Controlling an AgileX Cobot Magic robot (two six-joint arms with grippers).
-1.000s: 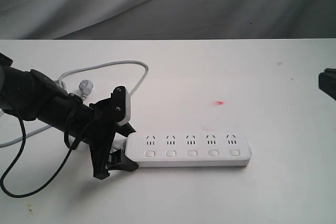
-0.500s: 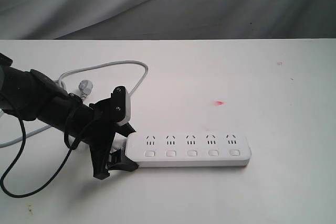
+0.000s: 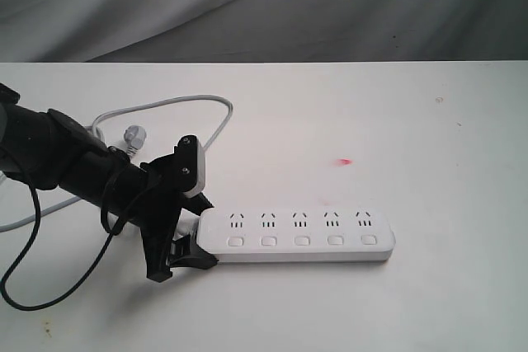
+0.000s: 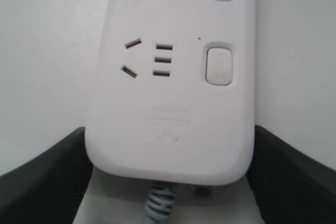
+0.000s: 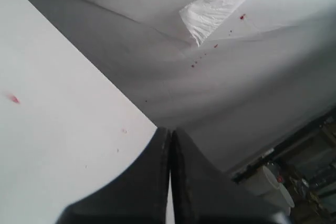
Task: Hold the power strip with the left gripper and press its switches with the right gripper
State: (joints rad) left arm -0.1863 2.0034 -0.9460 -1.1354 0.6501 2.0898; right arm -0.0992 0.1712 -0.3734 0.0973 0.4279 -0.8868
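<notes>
Left gripper (image 3: pixel 200 232) is clamping the power strip (image 3: pixel 301 235) at its cord end. Right gripper (image 5: pixel 169 145), pinched together and empty, is hanging well off the strip. Likely next: keeping away from the strip.

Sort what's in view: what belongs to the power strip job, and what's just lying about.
Belongs to the job:
power strip
its five switches
left gripper, clamped on the strip's cord end
right gripper, shut, no strip in its view

Just lying about:
red speck on the table
grey cloth behind
the strip's loose cord and plug
</notes>
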